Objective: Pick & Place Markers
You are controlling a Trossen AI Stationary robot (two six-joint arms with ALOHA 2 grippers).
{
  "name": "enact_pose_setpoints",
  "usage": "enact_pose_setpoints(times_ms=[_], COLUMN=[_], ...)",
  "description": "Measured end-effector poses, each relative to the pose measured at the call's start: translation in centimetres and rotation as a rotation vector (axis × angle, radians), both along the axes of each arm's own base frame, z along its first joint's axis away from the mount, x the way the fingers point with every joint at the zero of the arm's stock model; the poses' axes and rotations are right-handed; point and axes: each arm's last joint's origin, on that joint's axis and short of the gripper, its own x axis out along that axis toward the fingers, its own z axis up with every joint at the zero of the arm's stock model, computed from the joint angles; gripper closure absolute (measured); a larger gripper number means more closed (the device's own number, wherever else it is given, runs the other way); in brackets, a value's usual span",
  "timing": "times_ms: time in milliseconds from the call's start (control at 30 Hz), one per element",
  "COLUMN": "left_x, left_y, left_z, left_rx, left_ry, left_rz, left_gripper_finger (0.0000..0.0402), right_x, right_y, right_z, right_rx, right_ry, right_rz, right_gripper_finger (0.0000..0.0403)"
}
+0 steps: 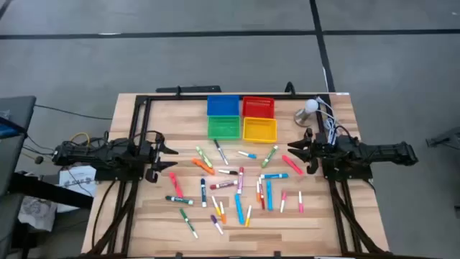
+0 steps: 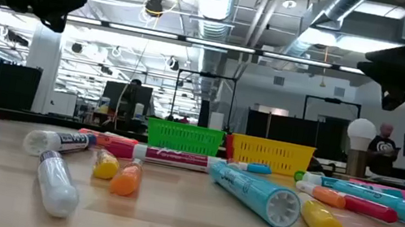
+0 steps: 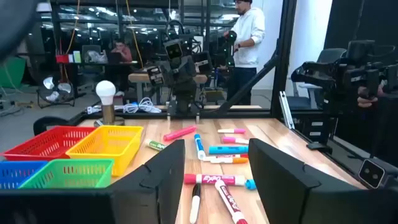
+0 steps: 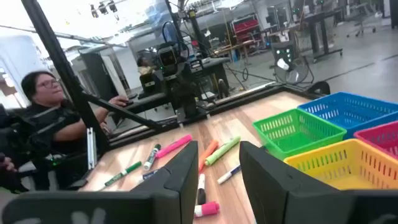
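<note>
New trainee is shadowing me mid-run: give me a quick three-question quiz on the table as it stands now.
1. True or false: some markers already lie inside the bins.
2. Which bin sits directly beside the green bin on the row nearer the markers: A red, B yellow, C blue?
3. What is each gripper holding?

Key:
1. False; the markers all lie loose on the table.
2. B, the yellow bin.
3. Nothing: the left gripper and right gripper hang open above the table's sides.
</note>
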Motion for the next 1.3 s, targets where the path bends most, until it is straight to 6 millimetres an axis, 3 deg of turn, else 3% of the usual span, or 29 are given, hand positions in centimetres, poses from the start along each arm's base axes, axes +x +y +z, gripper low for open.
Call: enact_pose_setpoints(times_ms=[567,700,1033,1300], left_x=[0.7,0.8,0.8,0.8], left_y=[-0.1,-0.1,-0.1,-0.1], left_z=[-0.9,-0.9,-0.8,-0.7], left_rx=[0.008,0.009,0.007,0.007], left_ry=[0.107,0.112,0.100,0.093], left_rz=[0.000,0.000,0.000,0.000], left_gripper_finger=[0.0224,0.0224,0.0224,0.0224], right_x=[0.0,-0.3,-1.3,0.7], right_y=[0.0,0.2,0.9,2.1], right_z=[0.1,1.3,6.6,7.4], right_rx=[-0.011,0.021,0.128,0.301], right_ry=[-0.001,0.022,0.336,0.755], right_rz=[0.015,0.042,0.125,0.081], right_gripper_finger=[0.0294,0.0294,0.0294,0.0294])
